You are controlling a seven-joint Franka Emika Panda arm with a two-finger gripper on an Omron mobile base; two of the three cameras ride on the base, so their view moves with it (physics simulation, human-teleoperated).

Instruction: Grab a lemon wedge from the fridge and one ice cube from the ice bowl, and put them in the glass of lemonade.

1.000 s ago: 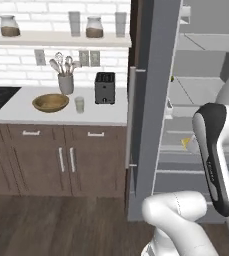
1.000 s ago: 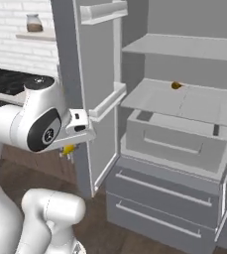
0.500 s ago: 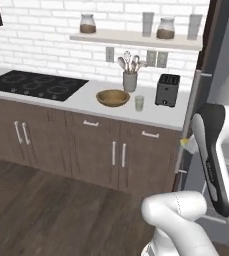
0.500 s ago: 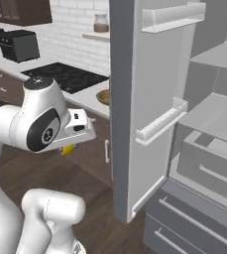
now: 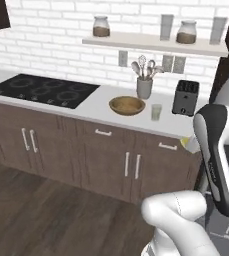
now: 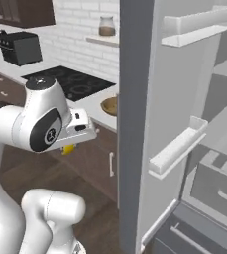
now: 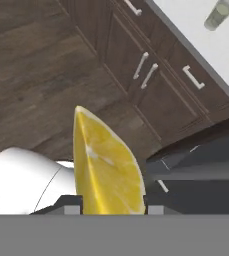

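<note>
The lemon wedge [image 7: 106, 167], bright yellow, is clamped between my fingertips, and my gripper [image 7: 111, 204] is shut on it. From the right base view the lemon wedge [image 6: 69, 148] hangs under the white hand, left of the fridge's open door [image 6: 137, 124]. A sliver of the wedge [image 5: 190, 144] peeks out beside my dark forearm. On the counter the wooden ice bowl [image 5: 127, 105] sits left of the small glass of lemonade [image 5: 156, 112]. The glass of lemonade [image 7: 221, 13] also shows at the top right of the hand view, far from the gripper.
A grey utensil cup [image 5: 144, 87] and a black toaster [image 5: 186, 97] stand behind the bowl and glass. A black cooktop [image 5: 43, 90] lies at the counter's left. Dark cabinet doors [image 5: 131, 165] run below. The fridge's open interior [image 6: 219, 154] is on the right.
The whole picture has shifted: the cameras have swung away from the open fridge toward the counter with the bowl and glass. The gripper stays shut on the lemon wedge.
</note>
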